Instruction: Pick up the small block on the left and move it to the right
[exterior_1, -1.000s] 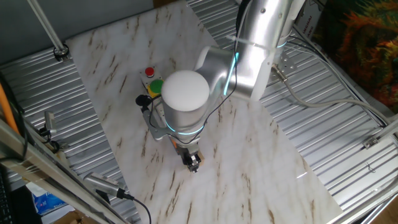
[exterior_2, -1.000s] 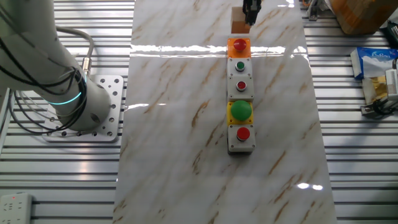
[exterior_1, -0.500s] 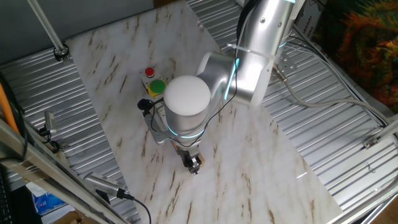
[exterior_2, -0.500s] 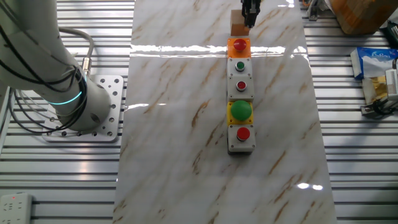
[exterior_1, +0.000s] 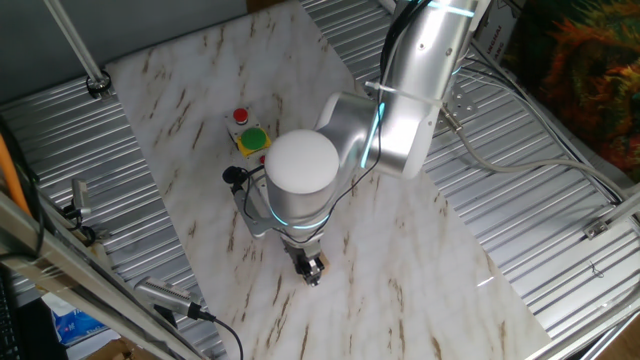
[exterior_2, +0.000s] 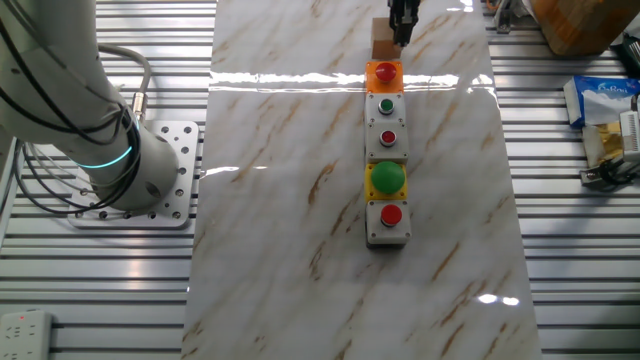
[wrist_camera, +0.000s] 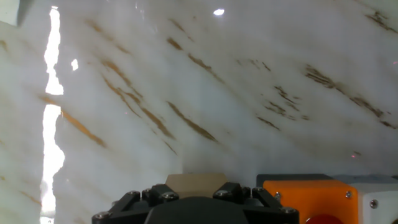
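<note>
The small block, a plain tan cube, sits at the far end of the marble board, just beyond the orange box with a red button. My gripper is right at the block and covers its right side. In the hand view the block shows at the bottom centre, tight against the black gripper body, with the orange box to its right. In the first fixed view the gripper is low over the board and the arm hides the block. The fingers are about half open.
A row of button boxes runs down the board: white with a green button, white with a red button, yellow-green with a big green button, white with a red button. The arm's base stands to the left.
The arm's elbow has shifted slightly and the gripper has come a little lower at the block. The block has moved slightly with the gripper; the button boxes have not moved.
</note>
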